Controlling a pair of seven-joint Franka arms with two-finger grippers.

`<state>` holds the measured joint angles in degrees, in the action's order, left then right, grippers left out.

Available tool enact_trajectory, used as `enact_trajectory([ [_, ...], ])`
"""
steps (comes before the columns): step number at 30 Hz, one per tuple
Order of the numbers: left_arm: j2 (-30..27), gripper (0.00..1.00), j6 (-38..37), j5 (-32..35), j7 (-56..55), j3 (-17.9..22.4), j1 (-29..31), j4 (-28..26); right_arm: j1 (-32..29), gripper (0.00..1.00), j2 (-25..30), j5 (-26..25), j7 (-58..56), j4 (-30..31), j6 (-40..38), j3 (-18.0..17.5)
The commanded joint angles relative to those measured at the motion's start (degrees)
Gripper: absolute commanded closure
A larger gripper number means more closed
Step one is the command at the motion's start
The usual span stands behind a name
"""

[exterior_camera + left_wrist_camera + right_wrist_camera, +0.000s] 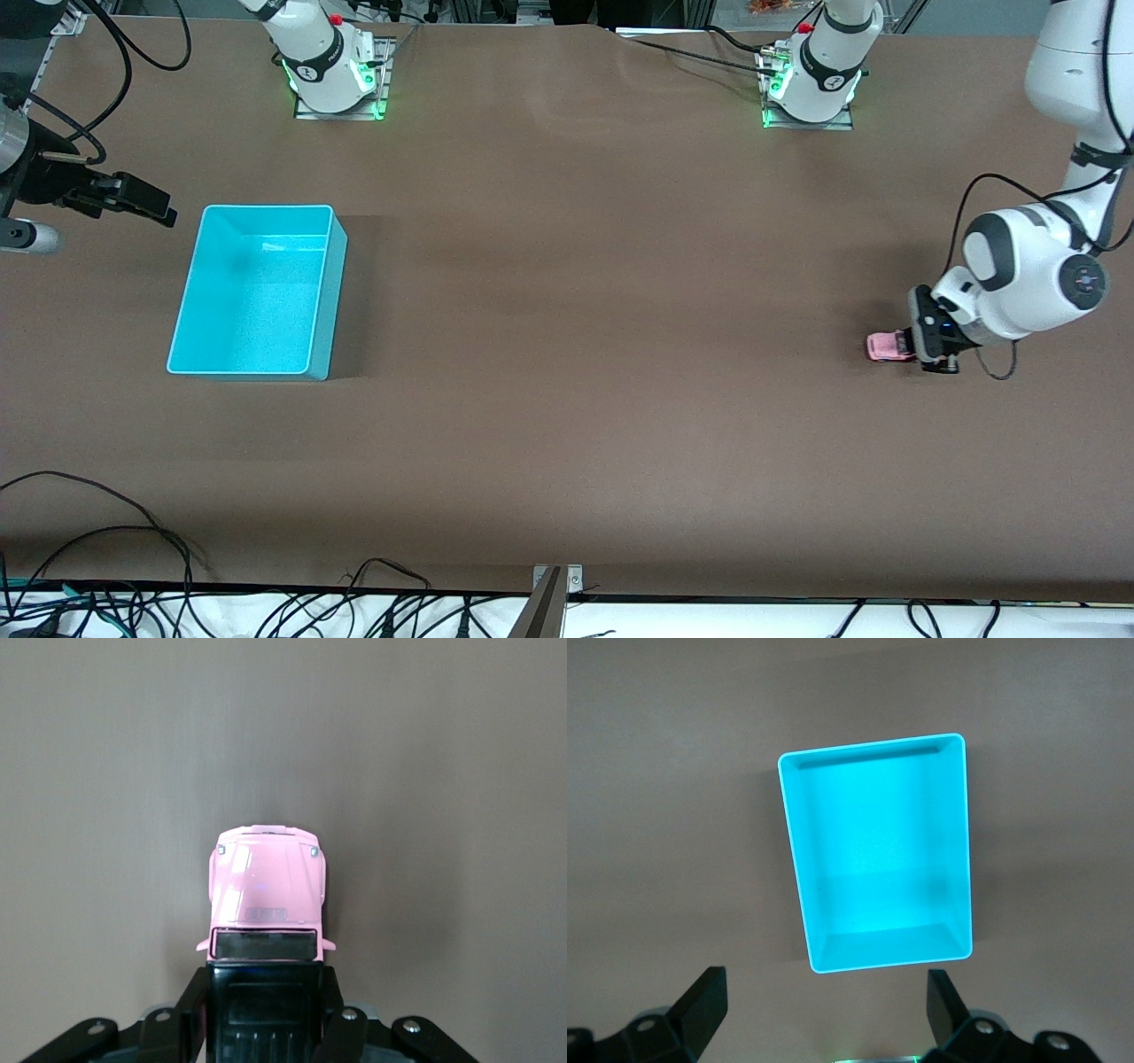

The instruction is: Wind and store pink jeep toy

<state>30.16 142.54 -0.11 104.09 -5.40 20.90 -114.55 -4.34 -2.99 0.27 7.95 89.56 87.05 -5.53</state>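
Observation:
The pink jeep toy (887, 346) is a tiny pink car with a black roof, low at the table surface near the left arm's end. My left gripper (912, 344) is shut on its rear half. In the left wrist view the black fingers (188, 1012) press both sides of the jeep (266, 890) and its pink hood sticks out ahead of them. The turquoise bin (323, 301) stands empty toward the right arm's end. My right gripper (146, 202) hangs open and empty over the table beside the bin. The right wrist view shows the bin (873, 746) ahead of its spread fingers (704, 1001).
The brown table surface (602, 354) is bare between the bin and the jeep. The two arm bases (337, 80) stand along the edge farthest from the front camera. Cables (106, 549) lie along the edge nearest the front camera.

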Motion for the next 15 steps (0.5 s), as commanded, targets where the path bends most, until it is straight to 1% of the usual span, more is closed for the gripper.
enact_trajectory([
  [1,6.05,0.96,0.9,1.16,4.89,-0.14,4.14,2.31,-0.23,0.0,0.62,0.88,-0.65,0.0,-0.66,-0.1],
  [7,6.05,0.96,0.72,1.16,9.37,1.0,5.64,3.63,-0.23,0.0,0.62,0.88,-0.57,0.09,-0.66,-0.19],
  [12,6.14,0.95,0.28,1.16,9.73,1.44,5.82,3.98,-0.23,0.0,0.62,0.88,-0.57,0.0,-0.66,-0.1],
  [15,6.05,0.9,-0.16,1.16,9.81,1.44,5.82,4.07,-0.23,0.0,0.62,0.88,-0.57,0.09,-0.66,-0.1],
])
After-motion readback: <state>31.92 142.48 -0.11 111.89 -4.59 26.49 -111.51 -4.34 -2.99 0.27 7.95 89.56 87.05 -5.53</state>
